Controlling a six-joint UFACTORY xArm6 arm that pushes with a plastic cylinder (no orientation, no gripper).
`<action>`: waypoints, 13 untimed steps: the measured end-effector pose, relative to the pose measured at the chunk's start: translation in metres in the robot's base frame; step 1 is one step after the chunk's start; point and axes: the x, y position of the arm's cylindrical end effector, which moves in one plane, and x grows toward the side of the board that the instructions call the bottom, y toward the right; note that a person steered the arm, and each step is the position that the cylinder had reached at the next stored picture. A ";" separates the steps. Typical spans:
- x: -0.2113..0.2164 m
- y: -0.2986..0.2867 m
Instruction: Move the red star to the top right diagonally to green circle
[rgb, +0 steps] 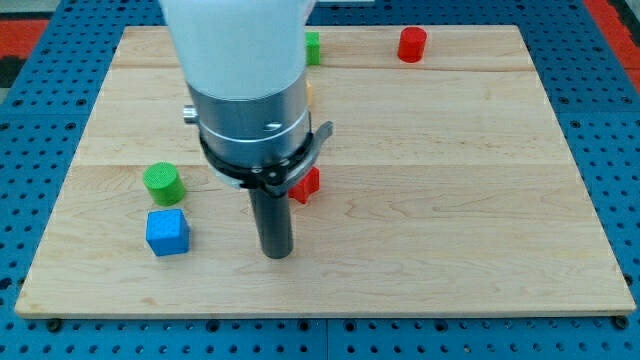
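Observation:
The red star (306, 184) lies near the board's middle, mostly hidden behind the arm; only its right part shows. The green circle (162, 183) stands at the view's left, level with the star. My tip (275, 254) rests on the board below and slightly left of the red star, to the right of the green circle. The tip and the star look close, but I cannot tell if they touch.
A blue cube (167, 232) sits just below the green circle. A red cylinder (411, 44) stands at the top right. A green block (313, 47) shows at the top centre, partly hidden by the arm. A yellow sliver (310, 93) peeks out beside the arm.

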 end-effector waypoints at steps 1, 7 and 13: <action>-0.009 0.017; -0.077 0.062; -0.086 -0.066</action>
